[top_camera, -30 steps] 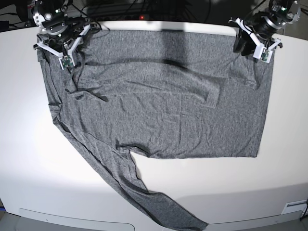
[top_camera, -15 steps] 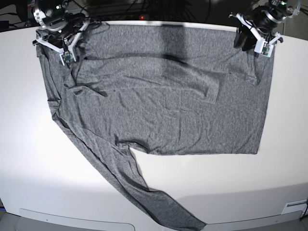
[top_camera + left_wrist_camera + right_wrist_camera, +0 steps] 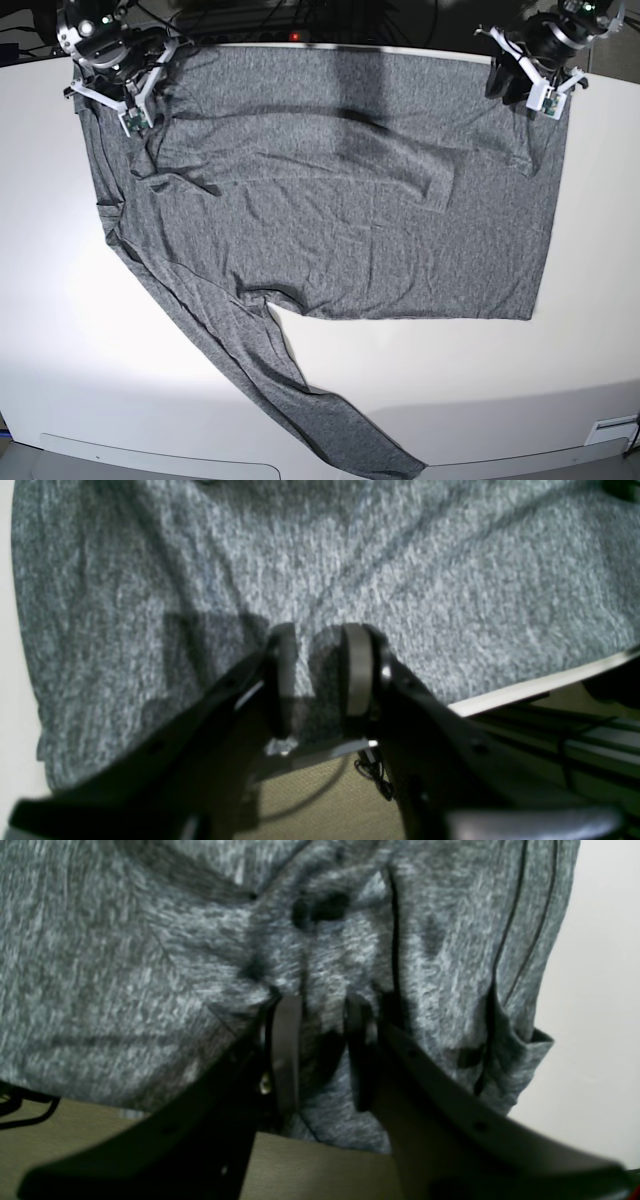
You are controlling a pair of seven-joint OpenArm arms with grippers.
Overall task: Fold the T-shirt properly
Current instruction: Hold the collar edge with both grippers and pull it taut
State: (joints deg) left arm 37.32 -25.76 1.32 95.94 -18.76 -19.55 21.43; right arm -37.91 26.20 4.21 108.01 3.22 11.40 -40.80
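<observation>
Grey heather T-shirt (image 3: 340,190) lies spread over the white table (image 3: 60,300), its far edge at the table's far edge and one long sleeve trailing toward the near edge. Left gripper (image 3: 320,672) is clamped on a fold of the fabric at one far corner, cloth pinched between its pads. Right gripper (image 3: 322,1050) grips bunched fabric at the other far corner, beside a seam. Both corners look slightly lifted.
</observation>
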